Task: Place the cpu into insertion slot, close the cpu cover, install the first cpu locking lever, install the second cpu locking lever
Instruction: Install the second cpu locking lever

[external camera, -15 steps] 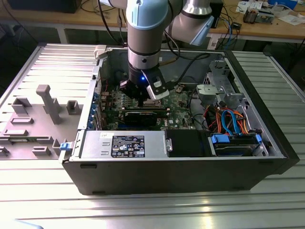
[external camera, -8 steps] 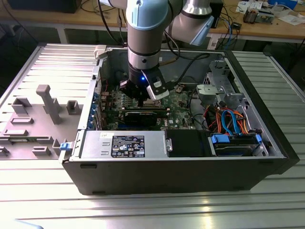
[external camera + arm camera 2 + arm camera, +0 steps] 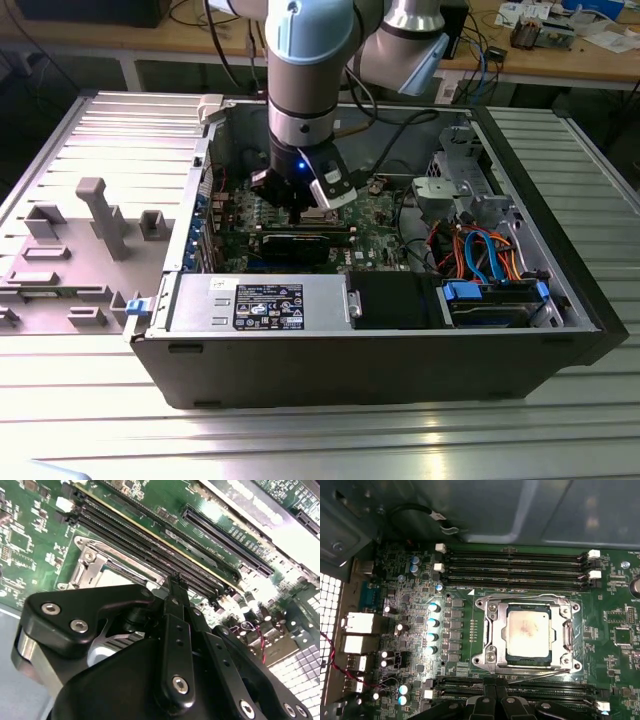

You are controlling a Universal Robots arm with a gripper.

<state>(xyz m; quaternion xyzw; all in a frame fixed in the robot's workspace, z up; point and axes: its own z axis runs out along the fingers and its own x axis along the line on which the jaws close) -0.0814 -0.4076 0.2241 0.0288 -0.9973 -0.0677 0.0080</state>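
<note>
1. Exterior view: an open computer case point(image 3: 560, 330) lies on a ribbed metal table point(image 3: 300, 440), its green motherboard point(image 3: 375, 215) partly masked by the robot arm point(image 3: 310, 80) reaching down into it.
2. The power supply point(image 3: 260, 303) and a tangle of orange and blue cables point(image 3: 480, 250) fill the case's near side; workbenches behind are cut off at the frame's edge.
3. The gripper point(image 3: 300, 198) hangs low over the board, hiding the socket area in the exterior view; in the first wrist view its black fingers point(image 3: 495, 707) appear pressed close together, tips in view near the frame's bottom edge, holding nothing visible.
4. In the first wrist view the cpu cover point(image 3: 528, 632) lies flat over the insertion slot point(image 3: 492, 661), between two banks of long black memory slots point(image 3: 515, 562).
5. The cpu point(image 3: 527, 630), silver-grey with a faint stain, sits in the slot, showing through the cover's window.
6. Thin wire locking levers point(image 3: 540, 671) run along the cover's edges; whether they are latched is hard to tell.
</note>
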